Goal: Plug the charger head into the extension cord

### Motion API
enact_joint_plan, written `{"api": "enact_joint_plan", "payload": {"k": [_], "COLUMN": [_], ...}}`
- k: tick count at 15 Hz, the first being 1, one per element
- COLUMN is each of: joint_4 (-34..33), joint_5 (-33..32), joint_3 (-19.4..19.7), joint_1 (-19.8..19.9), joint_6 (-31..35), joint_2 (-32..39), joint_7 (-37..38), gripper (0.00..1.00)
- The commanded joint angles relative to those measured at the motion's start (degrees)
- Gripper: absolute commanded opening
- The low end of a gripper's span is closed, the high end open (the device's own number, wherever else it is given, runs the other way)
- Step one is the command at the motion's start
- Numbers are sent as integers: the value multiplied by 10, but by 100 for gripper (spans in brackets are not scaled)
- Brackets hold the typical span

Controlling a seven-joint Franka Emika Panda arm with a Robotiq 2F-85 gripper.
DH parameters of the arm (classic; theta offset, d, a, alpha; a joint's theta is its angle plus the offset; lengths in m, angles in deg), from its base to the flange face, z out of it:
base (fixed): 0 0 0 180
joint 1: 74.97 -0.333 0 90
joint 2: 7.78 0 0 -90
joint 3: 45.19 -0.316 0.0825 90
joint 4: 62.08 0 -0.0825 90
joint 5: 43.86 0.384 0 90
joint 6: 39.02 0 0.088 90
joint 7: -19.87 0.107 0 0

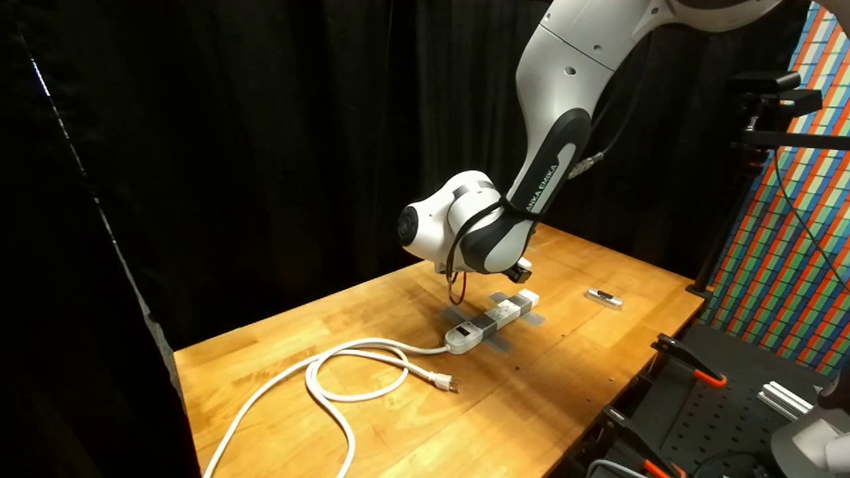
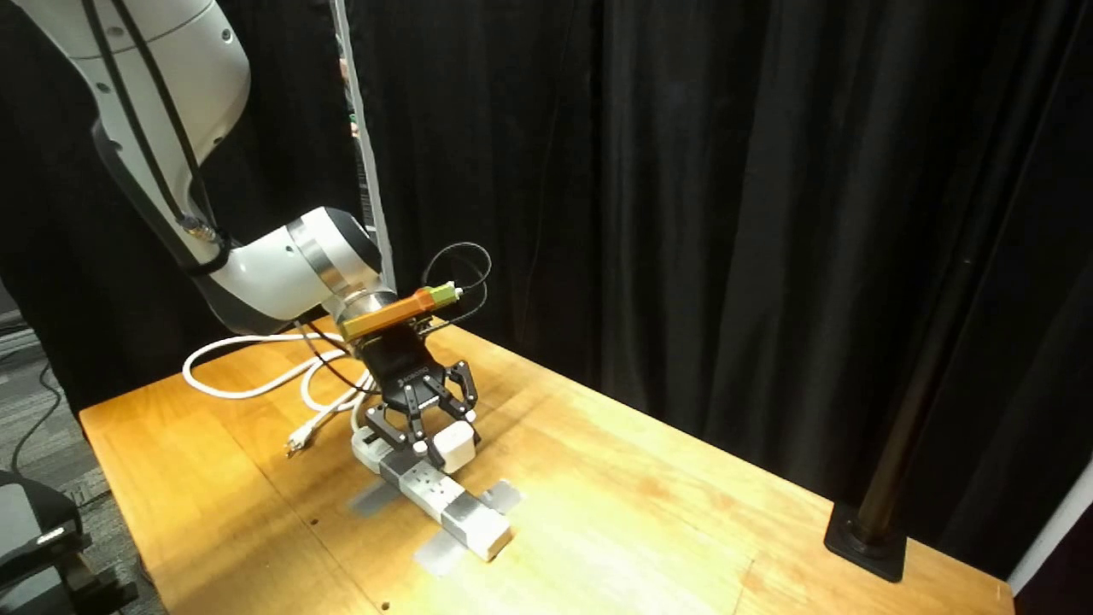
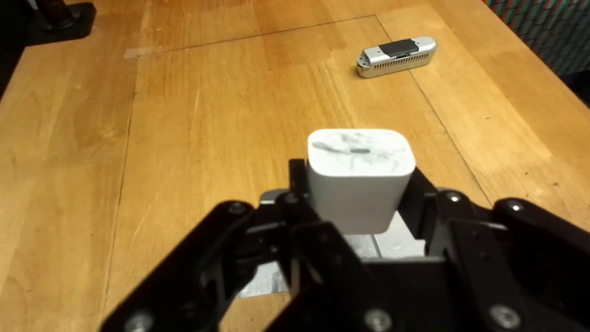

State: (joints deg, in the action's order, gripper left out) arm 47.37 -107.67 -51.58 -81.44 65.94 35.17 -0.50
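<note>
Black curtains point(image 2: 726, 213) hang behind a wooden desk point(image 2: 666, 512), with the white arm point(image 1: 558, 93) stretched over it. Its black fingers point(image 3: 418, 203) are clamped on the charger head point(image 3: 361, 184), a small white block with rounded corners, one finger at each side; the face with a narrow slot shows between them in the wrist view.

Below the fingers lies the extension cord point(image 2: 427, 489), its long white body on the desk. In an exterior view the charger head is just over one side of it; whether the two touch cannot be told. Socket slots face up near the fingers, between two bands of grey tape point(image 2: 462, 511) laid across the body.

Behind the fingers, the white cable point(image 1: 352, 399) loops over the desk, and its plug point(image 1: 443, 382) lies there with metal prongs showing. Ahead of the fingers sits a silver device point(image 3: 397, 56) with a dark pad on top; farther out stands a black post point(image 2: 895, 461). Past the desk edge, well apart from the fingers, a perforated black surface point(image 1: 717, 425) carries pale bars point(image 1: 783, 400).
</note>
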Motion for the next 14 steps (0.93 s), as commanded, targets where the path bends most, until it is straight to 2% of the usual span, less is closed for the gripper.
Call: {"api": "enact_joint_plan", "payload": {"k": [1, 5, 6, 14], "joint_4": [-18, -35, -18, -29], "joint_5": [-18, -4, -6, -6], "joint_3": [4, 0, -1, -1], "joint_1": [-4, 3, 2, 3], "joint_6": [-11, -11, -3, -3], "joint_2": [9, 24, 16, 26], "joint_7": [-12, -28, -8, -15], "gripper": [23, 23, 48, 48]}}
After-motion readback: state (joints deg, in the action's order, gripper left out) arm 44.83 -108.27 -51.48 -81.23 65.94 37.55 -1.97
